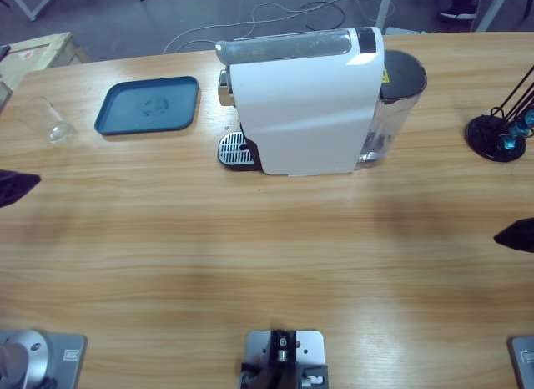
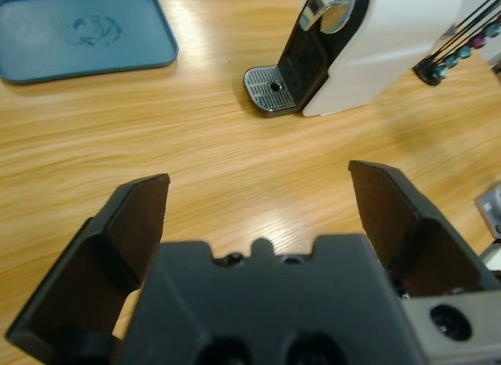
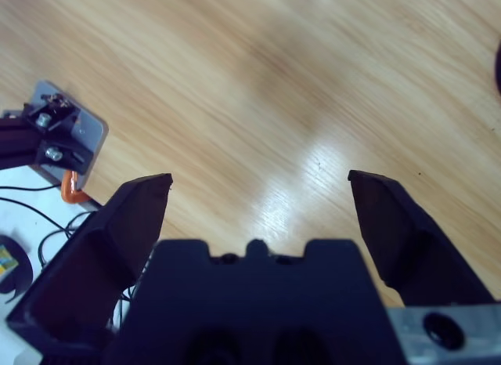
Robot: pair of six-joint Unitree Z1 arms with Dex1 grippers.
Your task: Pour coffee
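Black jaws of the left gripper (image 2: 258, 216) stand spread wide with nothing between them, hanging over bare wood of the table (image 1: 267, 255) and looking toward the white coffee machine (image 2: 368, 52) and its perforated drip tray (image 2: 272, 88). Just as wide and just as empty, the right gripper (image 3: 258, 216) points down at plain tabletop near a metal clamp plate (image 3: 55, 138) at the table's edge. From above, only dark tips of both arms show at the left and right edges, well apart from everything. Beyond the left gripper lies a blue tray (image 1: 148, 105), and past that, near the far left corner, a small clear glass (image 1: 57, 126) stands upright; whether it holds any coffee cannot be told. No cup sits under the spout. A black capsule stand (image 1: 499, 126) waits at the far right. Thin, smooth glass would likely be light, slippery and easily cracked, so a gentle grip around its lower wall looks the safest hold, keeping it level to avoid a spill.
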